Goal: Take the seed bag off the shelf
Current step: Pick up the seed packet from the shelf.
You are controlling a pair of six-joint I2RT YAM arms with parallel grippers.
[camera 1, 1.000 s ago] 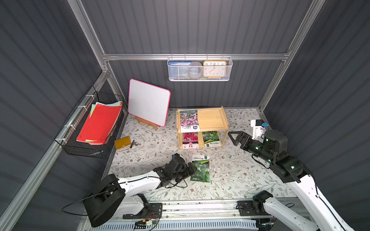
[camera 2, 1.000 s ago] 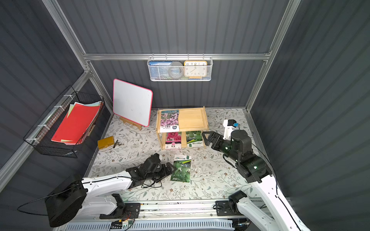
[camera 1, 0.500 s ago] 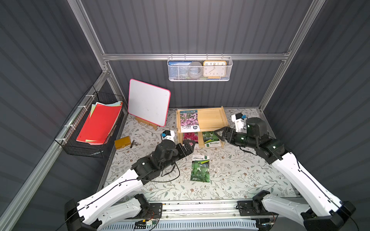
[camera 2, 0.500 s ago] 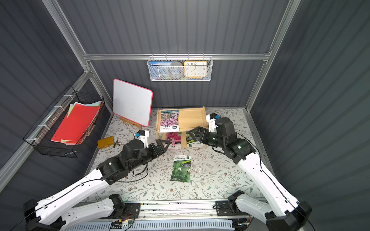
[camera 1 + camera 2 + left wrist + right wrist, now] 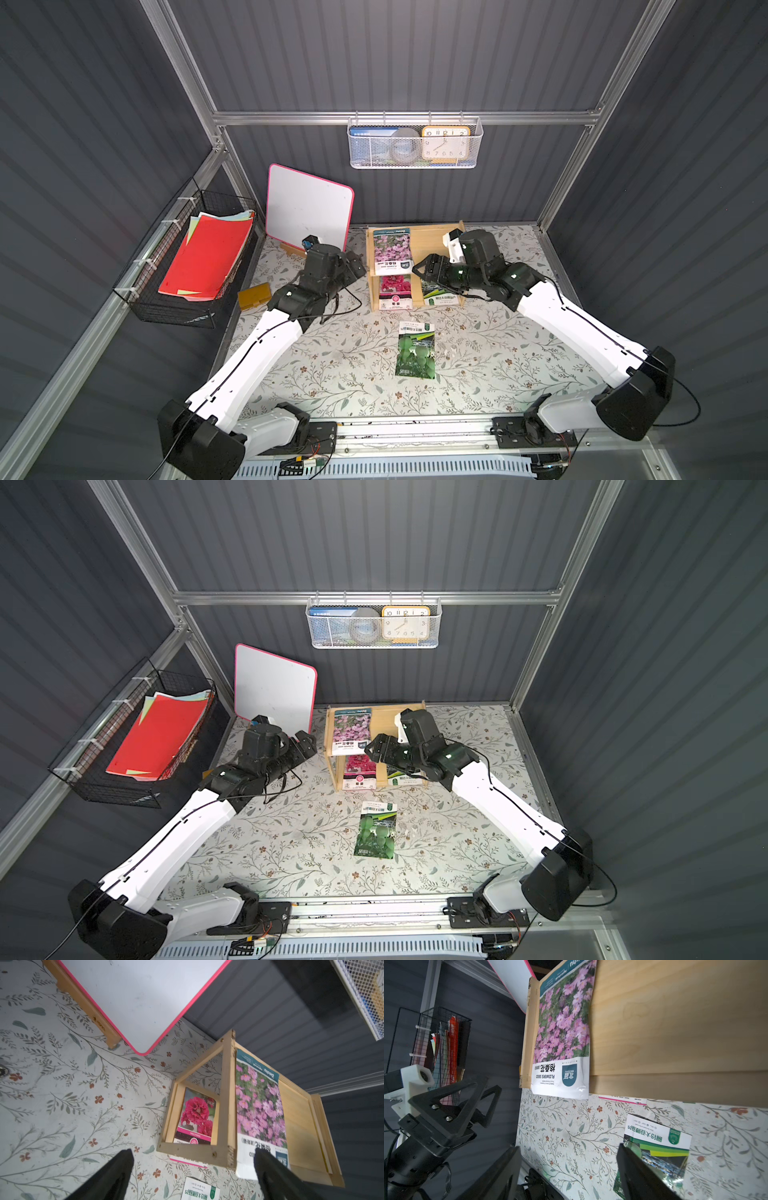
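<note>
The pine shelf (image 5: 432, 245) stands at the back of the table. A pink-flower seed bag (image 5: 392, 251) lies on its top tier, its white end hanging over the front edge. On the lower tier lie a red-flower bag (image 5: 395, 291) and a green one (image 5: 441, 296). My left gripper (image 5: 357, 266) hovers open just left of the shelf; the shelf's corner (image 5: 226, 1153) shows ahead between the fingers. My right gripper (image 5: 419, 268) is open above the shelf's front, beside the pink bag (image 5: 562, 1028), holding nothing. Both top views show this.
Another green seed bag (image 5: 416, 349) lies flat on the table in front of the shelf. A pink-framed whiteboard (image 5: 309, 208) leans behind my left arm. A black wire basket of red papers (image 5: 199, 257) hangs on the left wall, and a white mesh basket (image 5: 415, 145) holding a clock on the back wall.
Both arms have swung in toward the shelf. The left gripper rose from beside the green bag on the table to the shelf's left side. The right gripper moved left over the shelf's front.
</note>
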